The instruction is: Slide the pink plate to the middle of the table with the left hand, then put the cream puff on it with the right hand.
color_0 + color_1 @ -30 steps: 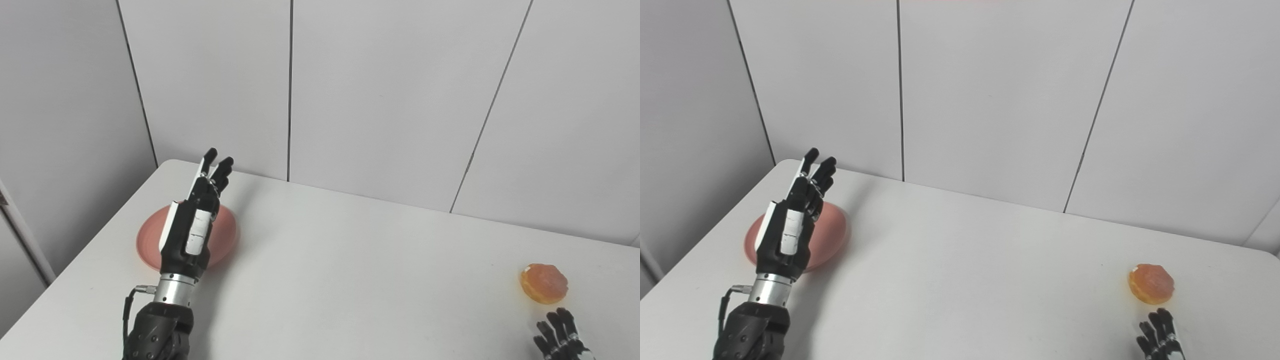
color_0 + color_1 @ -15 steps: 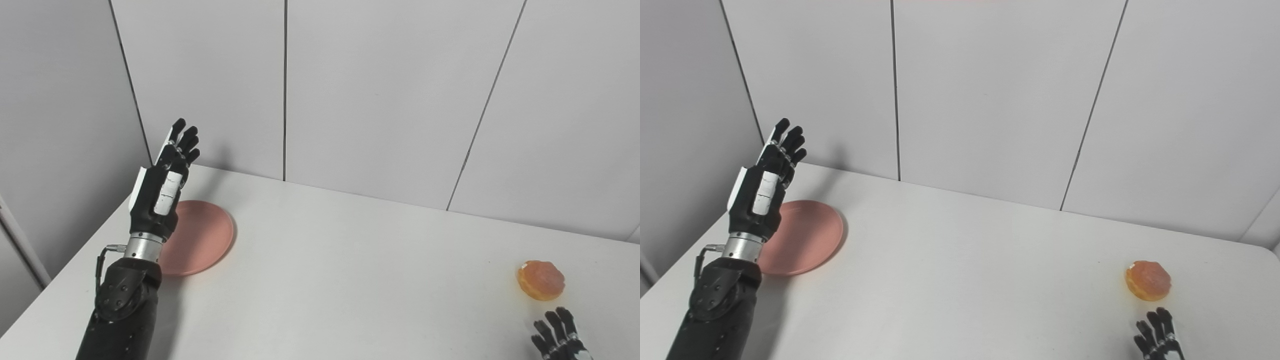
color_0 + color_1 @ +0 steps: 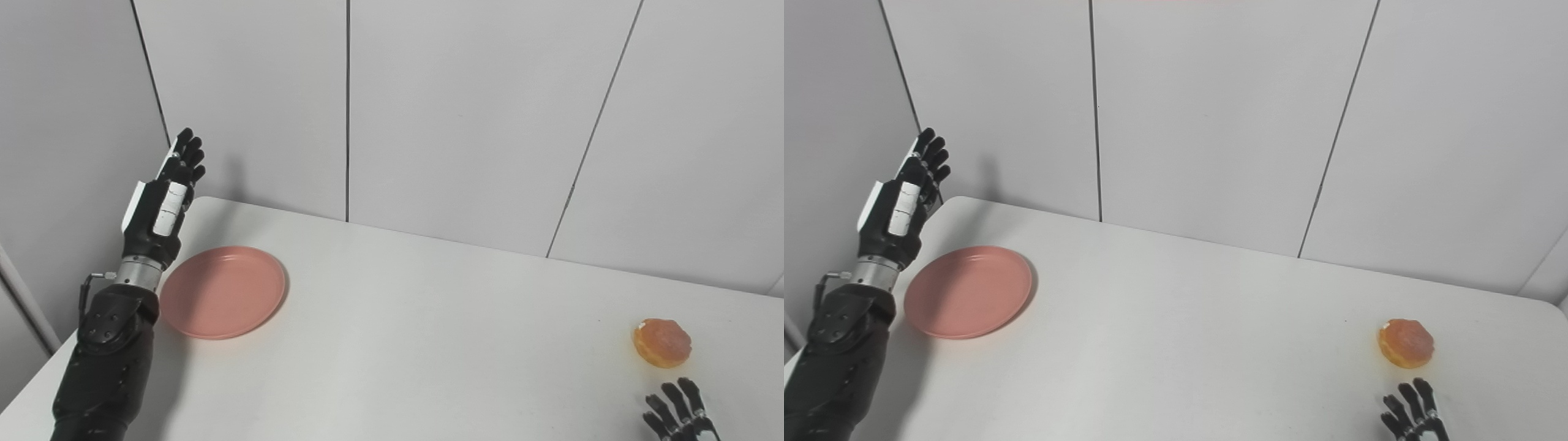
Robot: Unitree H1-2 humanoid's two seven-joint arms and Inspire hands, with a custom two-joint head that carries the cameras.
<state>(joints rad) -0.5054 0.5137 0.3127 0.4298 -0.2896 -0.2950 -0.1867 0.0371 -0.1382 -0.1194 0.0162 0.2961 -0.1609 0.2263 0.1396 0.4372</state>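
Pink plate [image 3: 223, 292] lies flat on the bench [image 3: 429, 343] at 9 o'clock, well short of centre. Left hand [image 3: 160, 205] is raised beside its 9 o'clock rim, released, fingers straight, touching nothing. The plate looks rigid, light and likely to glide; press on the rim's outer wall and push toward 3 o'clock. Cream puff [image 3: 662, 342] sits at 4 o'clock; probably soft and crushable, so cradle its sides. Right hand [image 3: 680, 416] rests just beside it, fingers spread, empty.

left hand [image 3: 160, 208] raised, empty, right hand [image 3: 680, 413] seemingly spread
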